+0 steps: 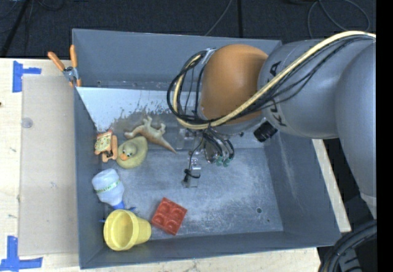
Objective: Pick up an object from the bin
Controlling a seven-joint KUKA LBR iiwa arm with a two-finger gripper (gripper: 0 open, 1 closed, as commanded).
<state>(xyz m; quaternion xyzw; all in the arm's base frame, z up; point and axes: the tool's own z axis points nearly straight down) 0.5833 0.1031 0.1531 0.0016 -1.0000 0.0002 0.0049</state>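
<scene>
My gripper (191, 177) hangs below the orange dome over the middle of the bin, with one metal fingertip showing above the bare floor. A tan toy dinosaur (153, 131) lies just to its upper left. Beside that sits a yellow rubber duck (131, 152). A red building brick (168, 215) lies below the gripper, towards the front wall. Nothing shows between the fingers.
Along the left wall lie a small orange and tan figure (105, 144), a white bottle with a green label (108, 186) and a yellow cup (125, 229) on its side. The arm and its cables cover the bin's upper right part.
</scene>
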